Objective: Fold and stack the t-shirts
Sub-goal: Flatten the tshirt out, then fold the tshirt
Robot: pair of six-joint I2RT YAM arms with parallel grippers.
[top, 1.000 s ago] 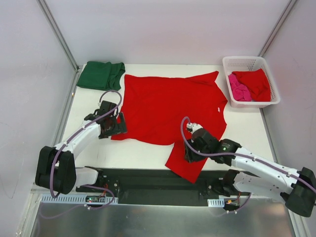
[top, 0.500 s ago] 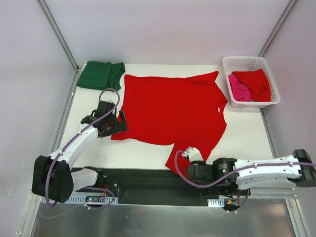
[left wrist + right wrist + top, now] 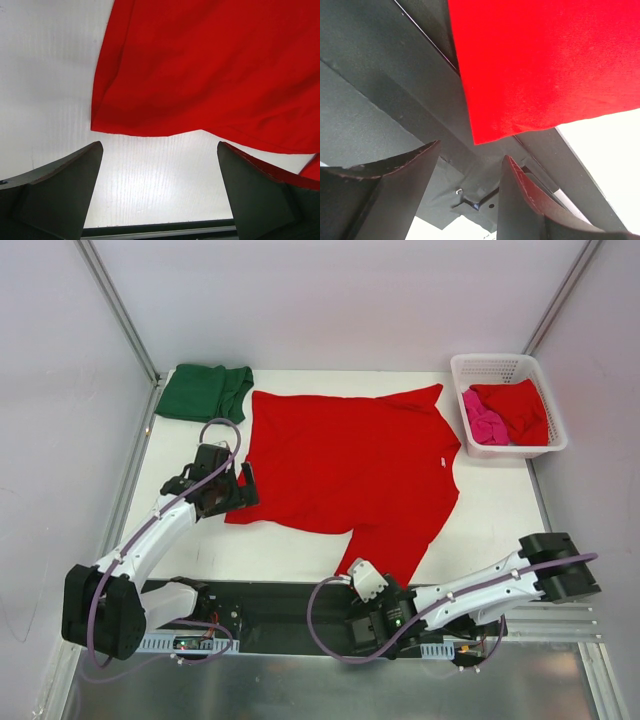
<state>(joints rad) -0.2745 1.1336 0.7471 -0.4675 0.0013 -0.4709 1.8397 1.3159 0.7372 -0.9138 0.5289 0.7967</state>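
**A:** Where is the shirt that's laid out?

**B:** The red t-shirt lies spread flat in the middle of the table. One sleeve points at the near edge, and its end lies over the black rail there.

**A:** And the other shirts?

**B:** The green t-shirt sits folded at the far left corner, just clear of the spread one. A second red t-shirt and a pink t-shirt are bunched together in the white basket at the far right.

**A:** What's the left gripper doing?

**B:** It's spread as wide as it goes and holds nothing. It points at the shirt's near left corner, with bare table between its fingers. The hem lies just ahead of them, not touching.

**A:** The right gripper?

**B:** It's low over the rail at the near edge, just below the sleeve end. The jaws stand partly apart with nothing between them. The corner of the red cloth is just beyond the fingertips, and I can't tell whether it touches them.
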